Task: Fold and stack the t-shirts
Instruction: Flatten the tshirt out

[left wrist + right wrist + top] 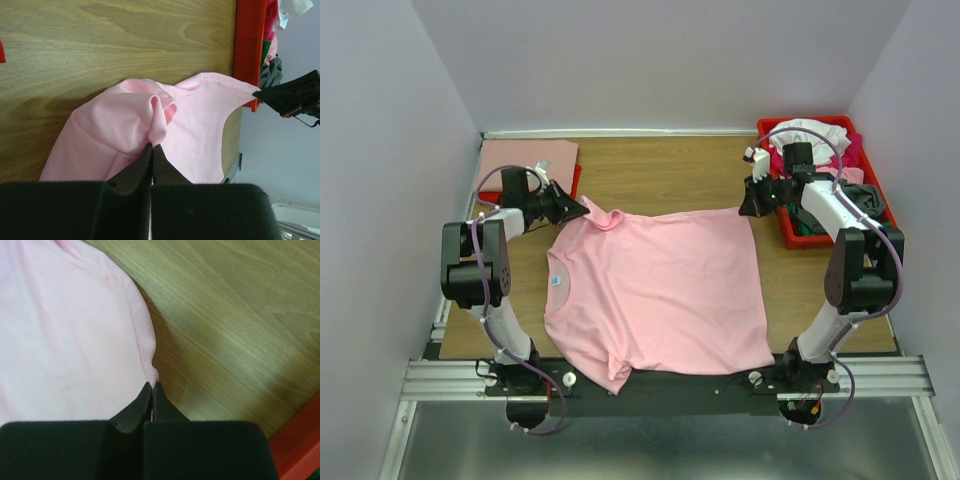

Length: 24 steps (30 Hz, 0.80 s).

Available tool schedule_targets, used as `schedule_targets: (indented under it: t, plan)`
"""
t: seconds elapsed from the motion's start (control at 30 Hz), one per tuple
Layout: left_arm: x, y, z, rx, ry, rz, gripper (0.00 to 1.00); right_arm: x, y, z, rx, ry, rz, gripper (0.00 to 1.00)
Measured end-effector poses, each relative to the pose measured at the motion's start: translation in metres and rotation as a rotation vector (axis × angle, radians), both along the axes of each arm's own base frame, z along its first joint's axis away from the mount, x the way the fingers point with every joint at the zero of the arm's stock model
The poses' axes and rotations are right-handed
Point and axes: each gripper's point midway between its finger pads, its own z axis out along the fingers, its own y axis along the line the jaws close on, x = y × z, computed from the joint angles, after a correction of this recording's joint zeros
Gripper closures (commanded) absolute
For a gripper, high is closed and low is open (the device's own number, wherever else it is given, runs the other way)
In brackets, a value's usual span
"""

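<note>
The wooden counter [660, 170] carries a light pink t-shirt [660, 290] spread flat in the middle, a red tray [807, 240] of clothes far right, and a salmon shirt [525, 155] far left.

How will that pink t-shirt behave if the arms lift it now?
Probably floppy: the pink t-shirt bunches into folds where the left gripper pinches it, so it would likely sag between the grips. Likely light: the cloth looks thin. The right gripper holds only a corner tip, which might slip out.
</note>
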Motion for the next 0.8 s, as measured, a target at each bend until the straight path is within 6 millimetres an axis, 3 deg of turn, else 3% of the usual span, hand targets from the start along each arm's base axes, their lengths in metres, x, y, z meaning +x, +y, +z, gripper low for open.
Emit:
schedule_targets:
  t: [0.03,0.13,0.37,0.4,0.43,0.5,0.67,0.8]
  plan:
    - [0.001,0.0,0.002,-0.005,-0.002,-0.001,0.8,0.0,0.001,0.0,0.004,0.0,0.002,1.0]
    - [0.007,-0.001,0.011,-0.014,-0.026,0.002,0.76,0.0,0.002,0.001,0.01,0.0,0.007,1.0]
    - [0.01,0.0,0.011,-0.016,-0.031,0.005,0.75,-0.002,0.003,0.0,0.017,0.002,0.011,1.0]
    - [0.011,0.0,0.01,-0.017,-0.029,0.005,0.77,-0.002,0.003,0.0,0.019,0.004,0.012,1.0]
    - [0.012,0.0,0.008,-0.017,-0.025,0.005,0.9,-0.002,0.004,-0.001,0.02,0.005,0.012,0.99]
    - [0.015,0.0,0.004,-0.017,-0.017,0.005,1.0,-0.003,0.004,-0.001,0.022,0.006,0.014,1.0]
    - [0.026,0.0,0.0,-0.029,0.003,0.014,1.0,-0.003,0.005,-0.001,0.026,0.007,0.017,0.99]
    - [0.044,0.001,0.01,-0.057,-0.004,0.034,1.0,-0.003,0.005,-0.001,0.028,0.007,0.018,1.0]
